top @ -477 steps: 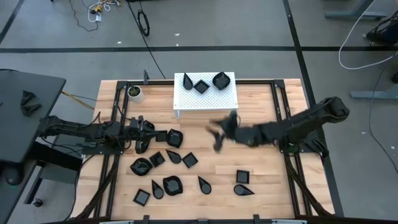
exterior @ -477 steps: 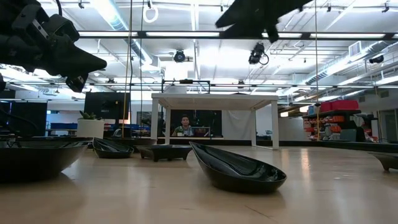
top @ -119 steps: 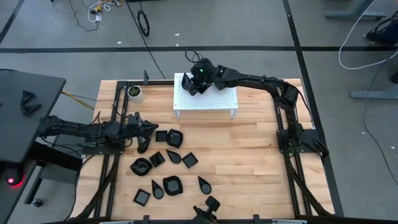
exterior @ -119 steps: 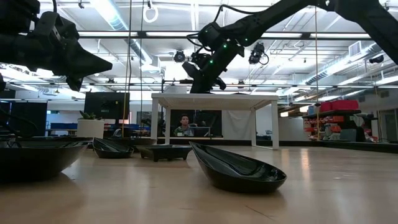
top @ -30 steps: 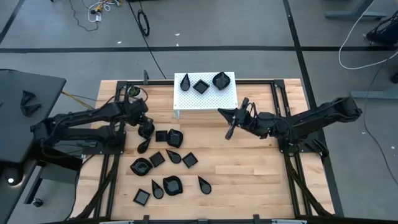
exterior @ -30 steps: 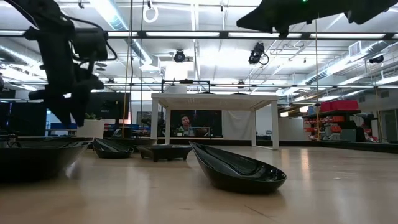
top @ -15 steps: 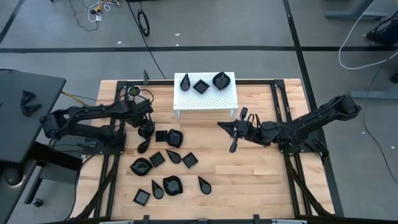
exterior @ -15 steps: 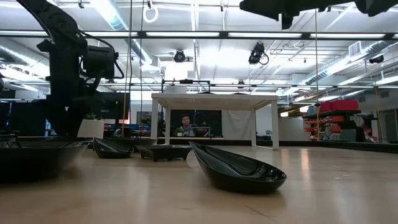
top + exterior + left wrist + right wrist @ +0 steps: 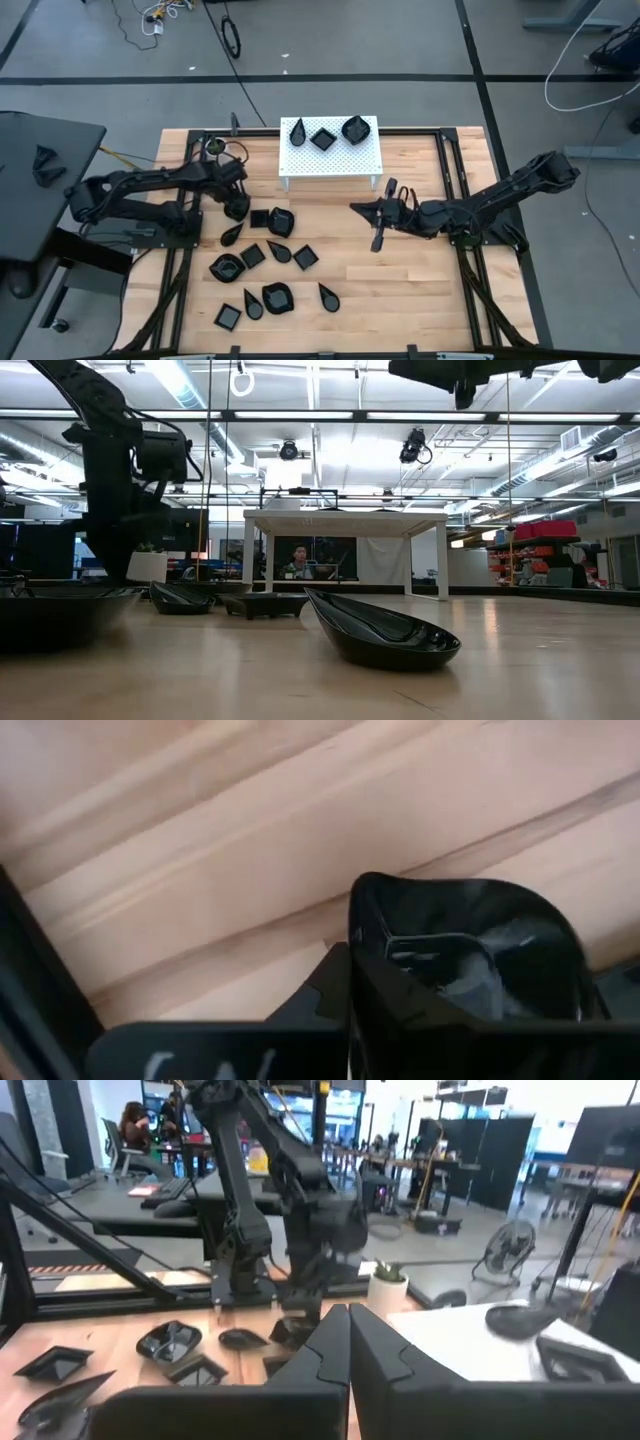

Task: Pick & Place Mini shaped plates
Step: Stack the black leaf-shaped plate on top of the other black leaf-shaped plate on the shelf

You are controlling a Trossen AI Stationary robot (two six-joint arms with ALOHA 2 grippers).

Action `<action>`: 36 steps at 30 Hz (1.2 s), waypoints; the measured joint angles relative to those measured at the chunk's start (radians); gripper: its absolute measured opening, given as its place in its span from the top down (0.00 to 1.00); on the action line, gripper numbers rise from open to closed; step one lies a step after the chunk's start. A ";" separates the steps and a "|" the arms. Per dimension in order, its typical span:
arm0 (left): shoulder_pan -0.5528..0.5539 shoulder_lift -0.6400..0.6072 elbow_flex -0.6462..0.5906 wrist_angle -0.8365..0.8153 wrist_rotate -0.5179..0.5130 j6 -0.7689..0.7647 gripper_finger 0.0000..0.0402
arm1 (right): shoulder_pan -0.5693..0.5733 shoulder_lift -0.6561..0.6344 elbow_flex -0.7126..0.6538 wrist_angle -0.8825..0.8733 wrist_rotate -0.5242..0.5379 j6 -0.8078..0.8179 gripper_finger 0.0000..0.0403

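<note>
Glossy black mini shaped plates [image 9: 262, 262] dot a pale blond wooden bench [image 9: 400, 280] striped with plank seams. Three more black dishes sit on a white stand [image 9: 330, 160] speckled with a fine grid of holes. A white cup [image 9: 217, 150] holds something green. Both arms are matte black; the floor [image 9: 330, 40] is grey, crossed by dark lines.

The high view looks straight down on the whole pale wooden table [image 9: 400, 290]. The low view sits at tabletop height, facing level toward the white perforated stand [image 9: 345, 520], also visible from above. The left wrist view hangs close above a glossy black plate [image 9: 490, 960] at its fingers. The right wrist view faces past its fingertips across the table.
</note>
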 joint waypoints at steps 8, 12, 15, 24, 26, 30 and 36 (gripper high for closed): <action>-0.050 -0.136 0.173 -0.132 -0.024 0.016 0.99 | 0.000 0.000 0.000 -0.117 -0.005 0.113 0.99; -0.187 -0.178 0.256 -0.141 -0.037 -0.003 0.99 | 0.032 0.001 0.000 -0.177 0.069 0.166 0.99; -0.329 -0.177 0.273 -0.071 -0.038 -0.057 0.99 | 0.088 -0.003 0.000 -0.187 0.161 0.182 0.99; -0.610 0.070 0.266 0.479 -0.110 -0.039 0.99 | 0.140 0.003 0.002 -0.340 0.181 0.473 0.97; -0.626 0.145 0.266 0.599 -0.123 -0.037 0.99 | 0.129 0.003 0.001 -0.396 0.178 0.558 0.92; -0.638 0.273 0.306 0.686 -0.172 -0.037 0.99 | 0.085 0.036 0.001 -0.357 0.092 0.606 0.77; -0.641 0.393 0.399 0.677 -0.222 -0.025 0.99 | 0.014 0.187 0.041 -0.235 0.021 0.520 0.56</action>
